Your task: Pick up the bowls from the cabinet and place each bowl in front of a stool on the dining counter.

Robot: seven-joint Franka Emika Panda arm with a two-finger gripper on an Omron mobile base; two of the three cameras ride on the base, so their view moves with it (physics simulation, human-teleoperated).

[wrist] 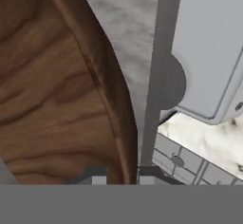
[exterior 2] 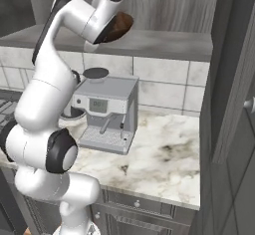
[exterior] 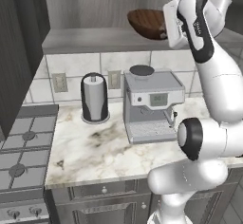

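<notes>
Bowl [exterior: 146,23], reddish-brown wood, is held tilted, lifted off the cabinet shelf [exterior: 95,40] above the coffee machine [exterior: 151,105]; gripper [wrist: 122,178] has closed on its near rim, bowl body lying left of the fingers

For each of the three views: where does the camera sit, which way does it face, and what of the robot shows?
Left base view: behind-left, looking forward-down at the worktop; arm at right, reaching to the bowl.
Right base view: behind-right, same scene; arm at left.
Hand view: on the hand, along the gripper, shut on the bowl's rim.
Shared: both base views show the coffee machine and the cabinet shelf.
</notes>
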